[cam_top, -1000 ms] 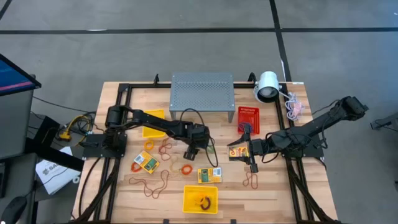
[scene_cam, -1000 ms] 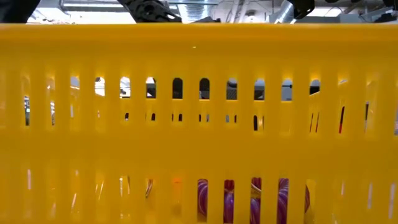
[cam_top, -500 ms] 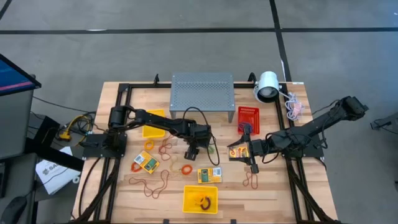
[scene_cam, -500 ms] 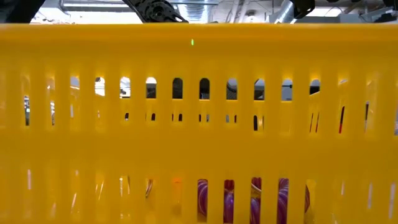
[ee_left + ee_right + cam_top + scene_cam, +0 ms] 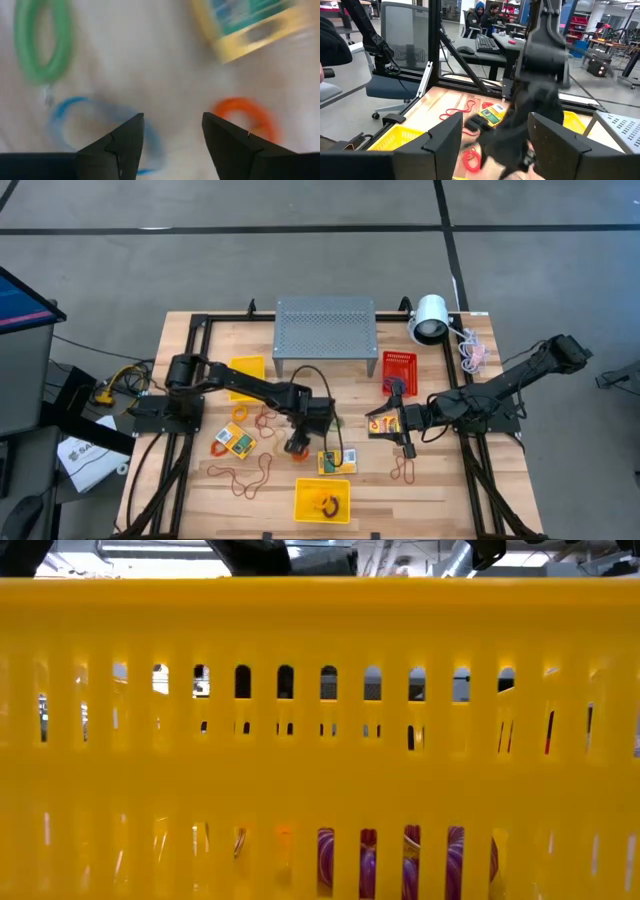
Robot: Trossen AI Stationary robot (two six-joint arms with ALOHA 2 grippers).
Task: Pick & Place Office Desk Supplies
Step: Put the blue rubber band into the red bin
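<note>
The orange band (image 5: 244,121) lies flat on the table just outside one finger (image 5: 235,145) of the left gripper (image 5: 172,142), a blue band (image 5: 100,131) partly under the other; the fingers stand apart and hold nothing. It looks light, limp and stretchy, best pinched across one strand. The right gripper (image 5: 403,423) waits well off, fingers part open; it holds nothing.

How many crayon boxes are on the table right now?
3. One crayon box lies left of centre, one just behind the front yellow bin, one at the right gripper. The arms could hide more.
</note>
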